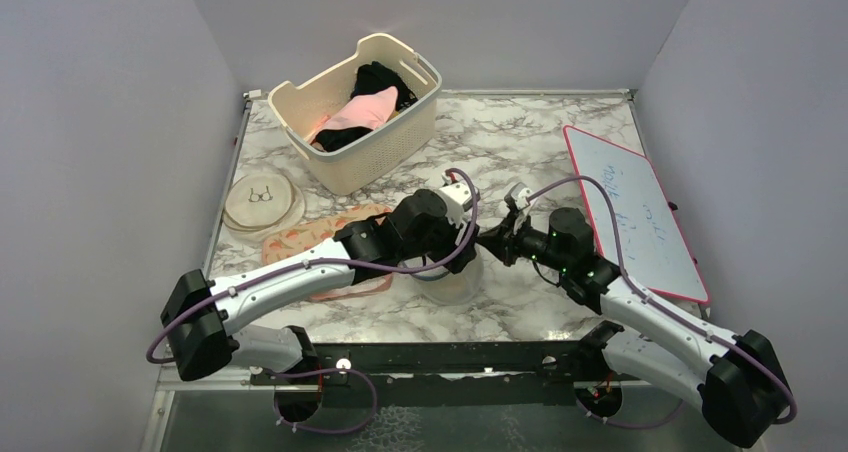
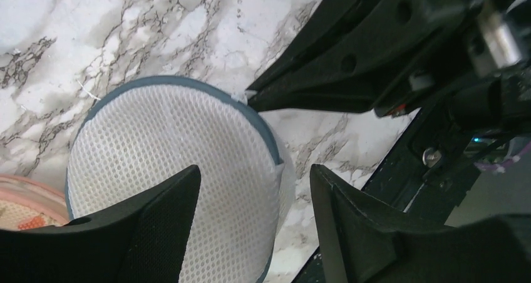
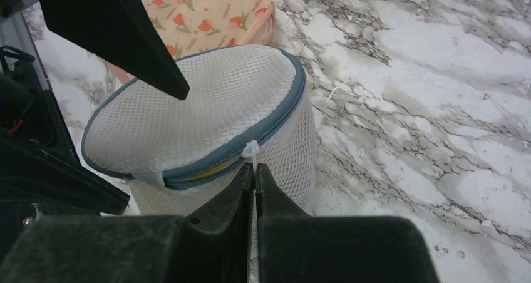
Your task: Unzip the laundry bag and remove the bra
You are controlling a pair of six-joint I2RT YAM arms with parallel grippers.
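Observation:
The laundry bag [image 3: 200,108], a white mesh drum with a blue-grey zip rim, stands on the marble table just in front of the arms. In the top view it [image 1: 452,284] is mostly hidden under my left gripper [image 1: 452,257]. My right gripper [image 3: 255,170] is shut on the white zip pull [image 3: 251,150] at the bag's rim. The zip is open a short way, and a yellow strip [image 3: 210,168] shows in the gap. My left gripper [image 2: 253,176] is open, with one finger over the bag's top [image 2: 175,164] and the other outside its wall. The bra is hidden.
A flat peach patterned pouch [image 1: 305,237] lies left of the bag, with a cream disc [image 1: 262,202] behind it. A cream basket [image 1: 300,97] holding clothes stands at the back. A whiteboard [image 1: 630,212] lies at the right. The table's black front rail [image 1: 430,357] is close in front of the bag.

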